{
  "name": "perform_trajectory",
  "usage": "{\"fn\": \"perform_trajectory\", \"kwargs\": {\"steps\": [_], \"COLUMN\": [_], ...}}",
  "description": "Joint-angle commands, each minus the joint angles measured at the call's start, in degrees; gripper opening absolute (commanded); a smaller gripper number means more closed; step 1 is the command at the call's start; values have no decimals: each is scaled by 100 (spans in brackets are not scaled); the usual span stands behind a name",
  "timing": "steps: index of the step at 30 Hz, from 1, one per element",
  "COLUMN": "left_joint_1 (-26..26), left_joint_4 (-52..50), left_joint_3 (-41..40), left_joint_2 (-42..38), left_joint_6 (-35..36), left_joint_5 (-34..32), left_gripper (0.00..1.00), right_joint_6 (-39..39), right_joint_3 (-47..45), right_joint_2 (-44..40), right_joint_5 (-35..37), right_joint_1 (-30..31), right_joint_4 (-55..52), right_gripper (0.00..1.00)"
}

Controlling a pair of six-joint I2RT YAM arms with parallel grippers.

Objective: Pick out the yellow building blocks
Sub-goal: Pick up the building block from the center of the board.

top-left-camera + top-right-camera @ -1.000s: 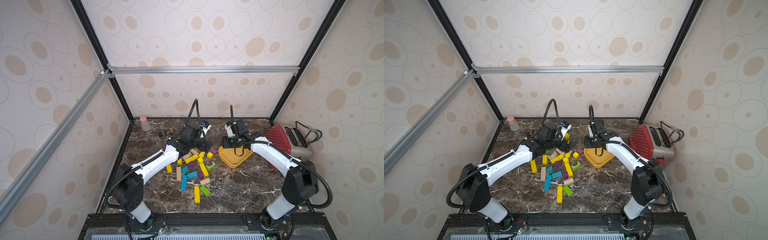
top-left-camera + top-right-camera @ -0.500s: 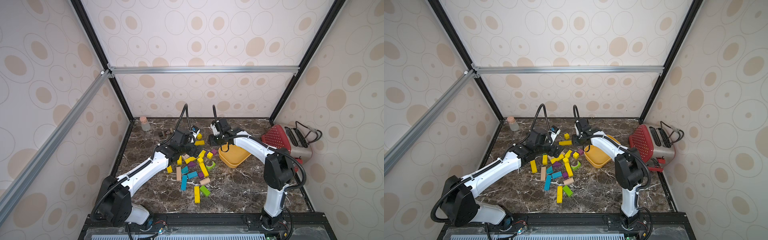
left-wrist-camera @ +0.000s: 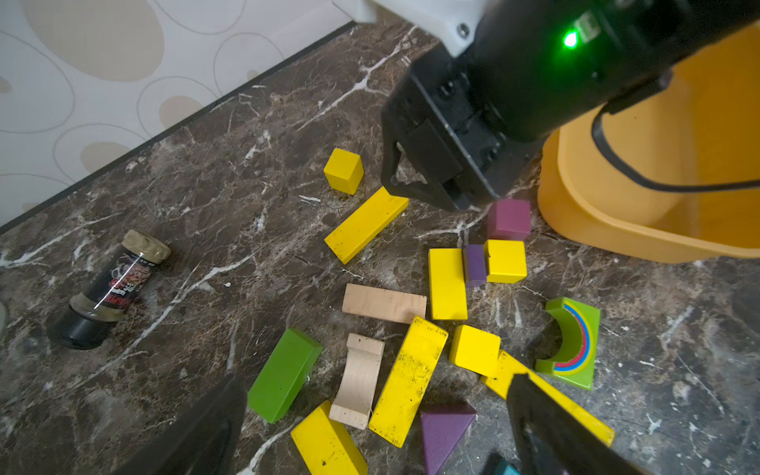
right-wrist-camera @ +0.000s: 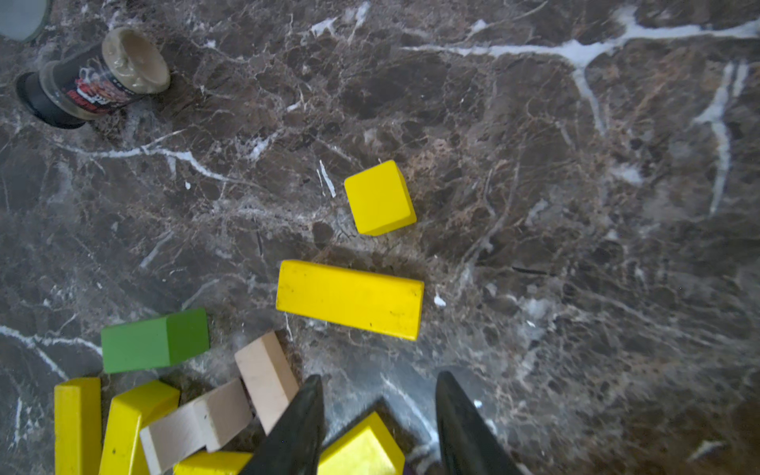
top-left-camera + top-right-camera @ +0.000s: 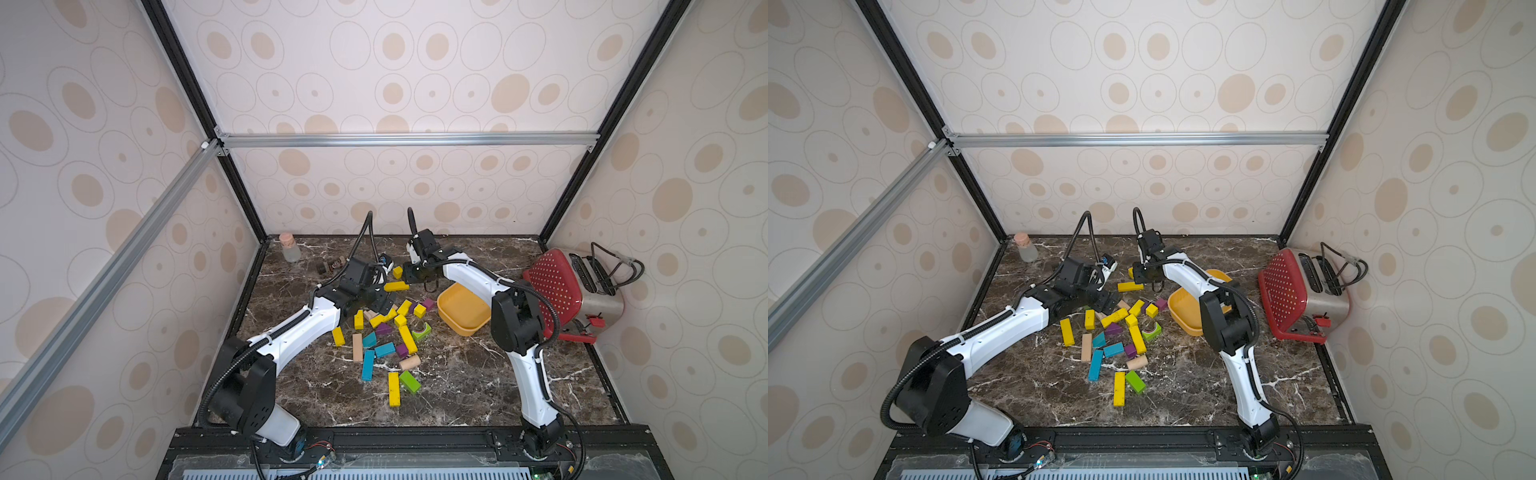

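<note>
The yellow building blocks lie scattered on the marble top. A cube [image 5: 397,272] and a bar [image 5: 395,286] sit apart at the back, and several bars and cubes lie mixed into the pile [image 5: 407,338]. My right gripper [image 5: 415,277] hovers open just short of that bar [image 4: 349,298] and the cube [image 4: 379,197]. A yellow block on the table shows between its fingers [image 4: 304,427], not gripped. My left gripper [image 3: 376,380] stands wide open and empty above the pile's back edge, over a scuffed yellow bar [image 3: 407,380].
An orange-yellow bowl [image 5: 469,330] stands right of the pile, with a toaster with a red dotted side beyond it. A corked bottle [image 5: 289,249] and a lying spice jar [image 3: 111,288] are at the back left. Green, teal, purple and plain wood blocks [image 5: 376,351] lie among the yellow ones.
My right arm has swung left from above the bowl towards the yellow cube and bar at the back. My left gripper has drawn back from there towards the pile and opened wider.
</note>
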Motion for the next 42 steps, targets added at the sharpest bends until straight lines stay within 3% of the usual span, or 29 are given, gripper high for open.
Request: {"fn": "perform_trajectory", "kwargs": {"steps": [1, 16, 21, 27, 42], "left_joint_1": [114, 528, 539, 575, 649], "left_joint_4": [83, 299, 337, 374, 446], "left_joint_3": [376, 619, 587, 567, 495], "left_joint_2": [181, 739, 786, 825, 823], "left_joint_6": [215, 68, 77, 50, 8], "left_joint_5": [42, 264, 258, 295, 335], "left_gripper": [98, 98, 98, 98, 98], "right_joint_6": [-80, -471, -523, -491, -423], "right_joint_3": [510, 2939, 3135, 3478, 3515], "right_joint_2": [391, 1932, 2130, 2397, 2535], "right_joint_5": [31, 385, 201, 3, 240], "right_joint_1": [28, 24, 2, -18, -24], "right_joint_4": [-347, -1278, -1327, -1544, -1154], "right_gripper": [46, 52, 55, 50, 50]}}
